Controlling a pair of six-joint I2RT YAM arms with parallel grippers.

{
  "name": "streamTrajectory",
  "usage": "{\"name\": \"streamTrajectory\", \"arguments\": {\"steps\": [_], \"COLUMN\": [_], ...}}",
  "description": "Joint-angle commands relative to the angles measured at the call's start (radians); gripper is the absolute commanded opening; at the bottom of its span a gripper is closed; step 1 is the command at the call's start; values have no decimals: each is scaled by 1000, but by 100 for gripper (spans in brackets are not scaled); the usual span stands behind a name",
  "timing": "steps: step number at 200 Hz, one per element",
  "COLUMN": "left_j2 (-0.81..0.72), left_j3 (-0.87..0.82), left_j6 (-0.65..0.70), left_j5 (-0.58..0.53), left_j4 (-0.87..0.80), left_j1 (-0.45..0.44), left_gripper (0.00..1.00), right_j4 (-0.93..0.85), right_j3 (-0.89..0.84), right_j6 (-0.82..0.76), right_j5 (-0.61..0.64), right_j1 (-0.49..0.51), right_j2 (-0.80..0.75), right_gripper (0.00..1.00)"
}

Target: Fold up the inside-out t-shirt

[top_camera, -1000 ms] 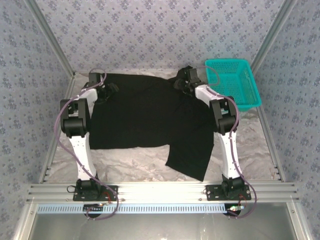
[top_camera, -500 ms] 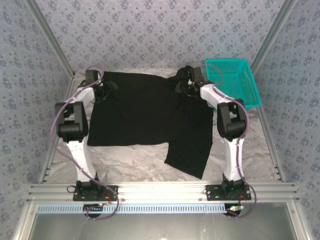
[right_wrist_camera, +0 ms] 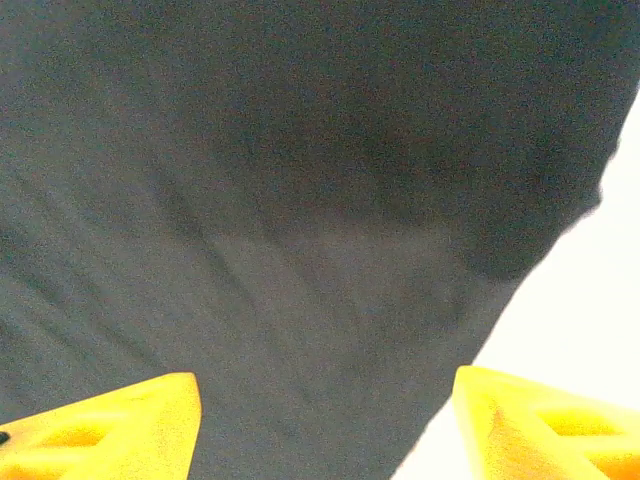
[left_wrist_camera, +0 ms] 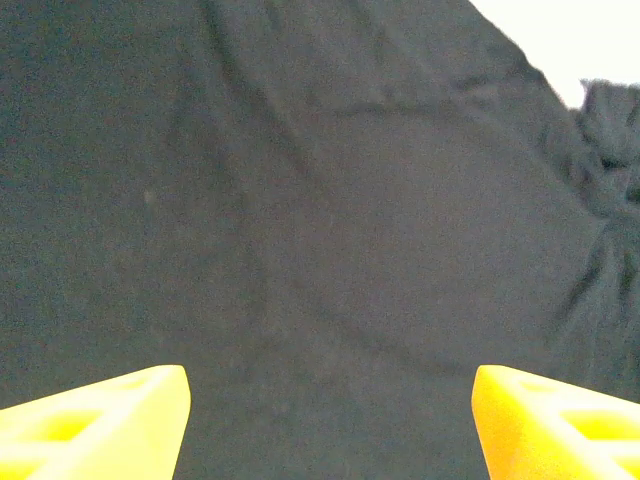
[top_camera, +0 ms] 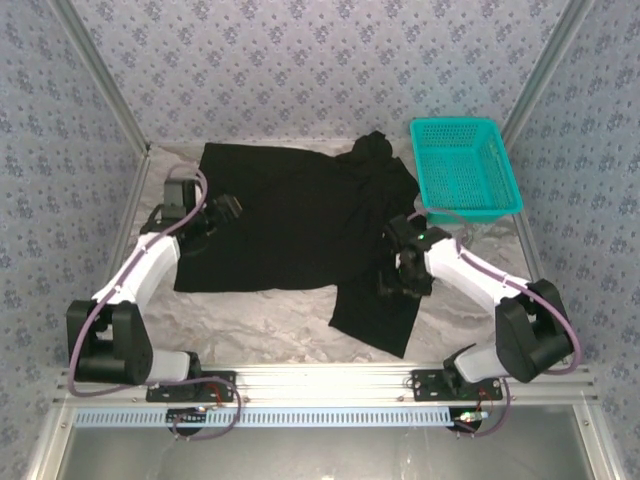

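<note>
The inside-out t-shirt [top_camera: 290, 220] is plain black cloth spread flat across the table, with a bunched lump at its far right corner [top_camera: 372, 150] and a flap reaching toward the near edge [top_camera: 378, 315]. My left gripper [top_camera: 220, 212] hovers over the shirt's left side. In the left wrist view it [left_wrist_camera: 330, 420] is open, its yellow fingers [left_wrist_camera: 120, 420] wide apart above smooth black cloth [left_wrist_camera: 320, 200]. My right gripper [top_camera: 395, 275] is over the shirt's near right flap. It [right_wrist_camera: 325, 425] is open too, nothing between its fingers [right_wrist_camera: 540, 420], with the cloth's edge [right_wrist_camera: 300, 200] just to their right.
A teal mesh basket [top_camera: 465, 170] stands at the far right, beside the bunched corner. The crinkled silver table cover [top_camera: 270, 320] shows bare along the near side and right of the flap [right_wrist_camera: 600, 330]. Patterned walls and metal posts enclose the table.
Both arms have pulled back from the shirt's far corners toward the near side. The left gripper now sits at mid-left, the right one over the near right flap. The far right corner lies bunched.
</note>
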Motion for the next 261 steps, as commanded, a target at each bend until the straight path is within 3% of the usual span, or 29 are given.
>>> {"name": "streamTrajectory", "arguments": {"steps": [1, 84, 153, 199, 225, 241, 261], "left_j2": [-74, -68, -87, -114, -119, -139, -179], "left_j3": [-34, 12, 21, 18, 14, -15, -94], "left_j6": [-17, 11, 14, 31, 47, 42, 27], "left_j5": [-39, -58, -79, -112, -193, -215, -165], "left_j4": [-41, -77, -85, -117, -205, -255, -288], "left_j1": [-33, -64, -85, -85, -80, -39, 92], "left_gripper": [74, 74, 74, 74, 75, 75, 75], "right_j4": [-136, -23, 105, 108, 67, 49, 32], "right_j3": [-39, -208, -306, -303, -273, -231, -162], "right_j6": [144, 329, 341, 323, 300, 269, 220], "right_j5": [22, -106, -150, -131, -119, -118, -126], "right_j1": [85, 302, 313, 299, 280, 264, 234], "right_j2": [-63, -59, -33, -43, -81, -92, -87], "right_gripper": [69, 62, 54, 29, 18, 9, 0]}}
